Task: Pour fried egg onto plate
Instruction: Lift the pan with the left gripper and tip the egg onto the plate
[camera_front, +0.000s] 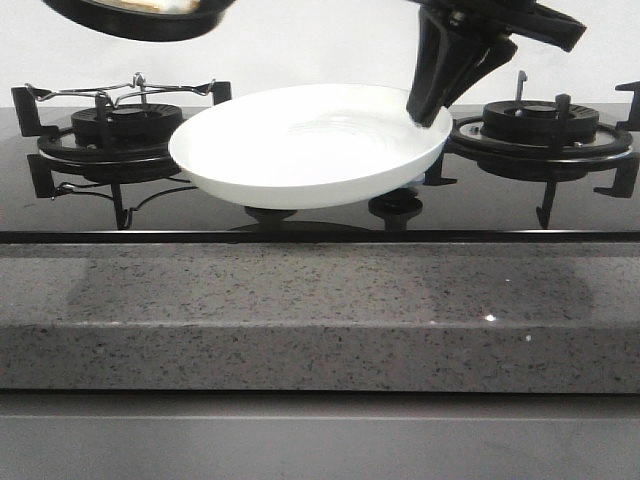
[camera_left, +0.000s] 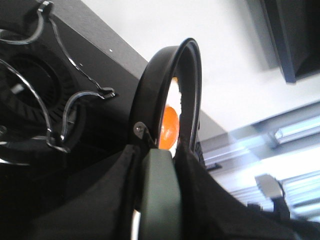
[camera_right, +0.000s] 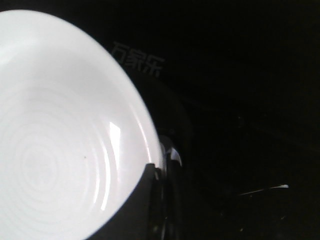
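Bright front, dim blurry wrist views

Black right gripper (camera_front: 430, 112) angled down from above, fingers clamped on wide glossy white plate (camera_front: 300, 150) rim, left gripper (camera_left: 159, 200) clasping green pan handle (camera_left: 160, 190).

Two black gas burners, left (camera_front: 125, 135) and right (camera_front: 540, 128), sit on a glossy black hob (camera_front: 320, 215) behind a speckled grey stone counter edge (camera_front: 320, 320). A black frying pan (camera_front: 140, 15) hangs above the left burner.
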